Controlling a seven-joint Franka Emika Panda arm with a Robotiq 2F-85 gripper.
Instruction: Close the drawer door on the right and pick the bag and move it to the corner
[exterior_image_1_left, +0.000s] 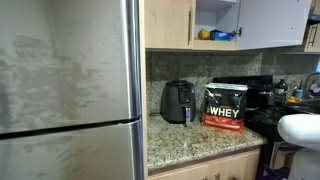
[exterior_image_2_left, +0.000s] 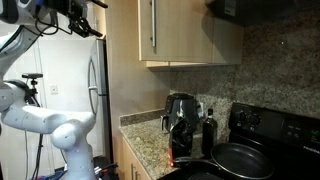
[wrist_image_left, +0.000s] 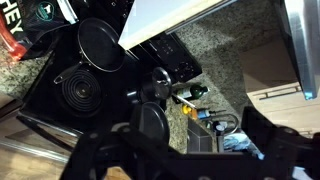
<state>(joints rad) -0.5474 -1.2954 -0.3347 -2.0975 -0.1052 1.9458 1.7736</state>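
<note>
The drawer door (exterior_image_1_left: 272, 22) stands swung open over the counter, showing a shelf with yellow and blue items (exterior_image_1_left: 215, 35). Its tan face and silver bar handle show in an exterior view (exterior_image_2_left: 170, 30). The black WHEY bag (exterior_image_1_left: 225, 107) stands upright on the granite counter right of the air fryer (exterior_image_1_left: 178, 102); its top shows in the wrist view (wrist_image_left: 12, 30). The corner (exterior_image_1_left: 155, 112) lies between the fridge side and the air fryer. My gripper (exterior_image_2_left: 92, 24) is high up, apart from the door's handle edge; in the wrist view (wrist_image_left: 185, 150) it is open and empty.
The stainless fridge (exterior_image_1_left: 70, 90) fills the left. A black stove (exterior_image_1_left: 262, 100) with pans (exterior_image_2_left: 240, 160) stands beside the bag. The wrist view looks down on burners (wrist_image_left: 80, 90), a sink (wrist_image_left: 205, 135) and bottles. The robot's white base (exterior_image_1_left: 300, 130) is at the right edge.
</note>
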